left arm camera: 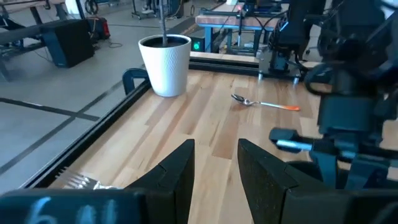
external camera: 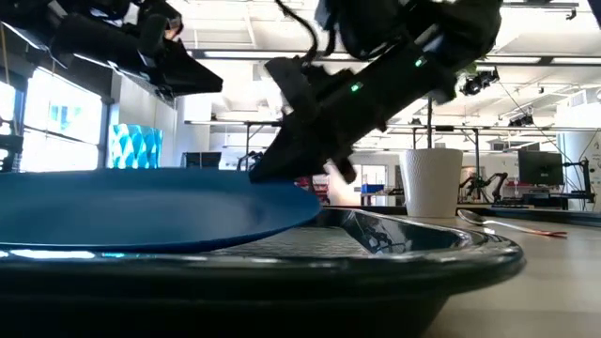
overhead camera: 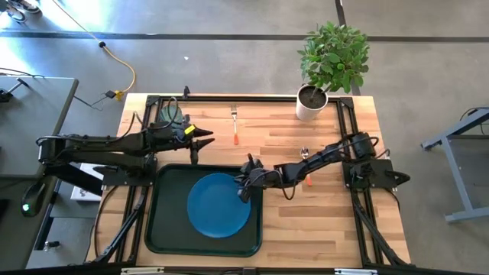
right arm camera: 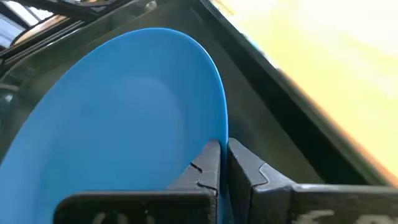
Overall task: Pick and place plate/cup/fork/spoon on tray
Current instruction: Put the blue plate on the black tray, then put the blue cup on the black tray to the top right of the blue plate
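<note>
The blue plate (overhead camera: 218,206) lies over the dark tray (overhead camera: 164,229) at the table's near middle. My right gripper (overhead camera: 246,187) is shut on the plate's right far edge. My left gripper (overhead camera: 203,139) is open and empty above the table, just beyond the tray's far edge. The fork (overhead camera: 234,126) lies flat on the wood at the far middle. The spoon (left arm camera: 264,103) lies flat on the table to the right, partly under my right arm in the high view (overhead camera: 306,156). The teal cup (overhead camera: 171,114) stands at the far left, partly hidden by my left arm. My right gripper pinches the plate's rim (right arm camera: 219,134) between its two fingers, on the plate's right far side. The fingers come slanting down from the table's right. The plate is tilted over the tray, its held edge (external camera: 305,202) raised above the tray's rim.
A white pot (overhead camera: 312,103) with a green plant stands at the table's far right corner. A black frame (overhead camera: 348,114) runs along the table's edges. Bare wood lies to the right of the tray.
</note>
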